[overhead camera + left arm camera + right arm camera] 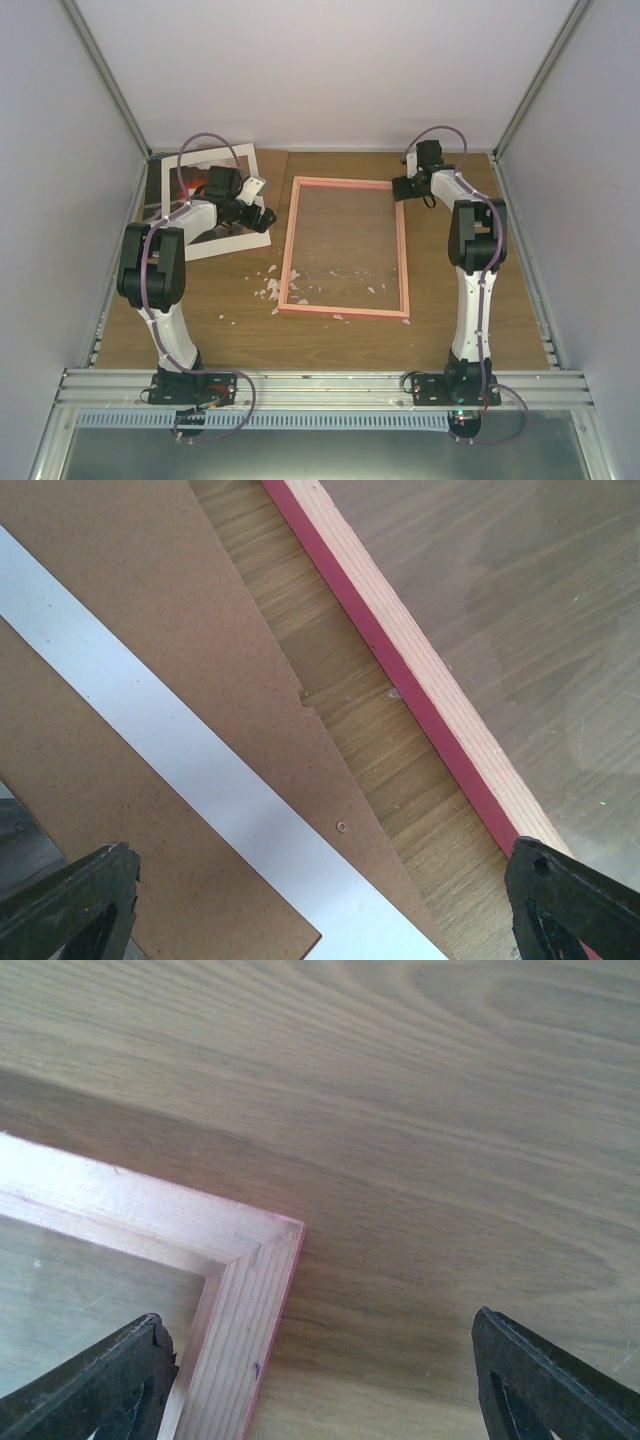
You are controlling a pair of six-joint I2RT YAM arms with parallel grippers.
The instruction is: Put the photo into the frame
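Note:
The pink frame (290, 245) lies flat in the middle of the table, back side up, with its clear pane in place. The photo (192, 186) lies at the far left inside a white mat (225, 243), mostly hidden by my left arm; only dark print and a red patch show. My left gripper (262, 215) is open and empty, hovering over the mat's right edge beside the frame's left rail (420, 690); its open jaws (320, 915) span mat and board. My right gripper (400, 187) is open and empty (320, 1380) above the frame's far right corner (240, 1260).
A brown backing board (272, 170) lies under the mat at the far left, also seen in the left wrist view (150, 580) with the white mat strip (180, 750) across it. Small white flecks (270, 290) are scattered by the frame's near left corner. Walls enclose the table.

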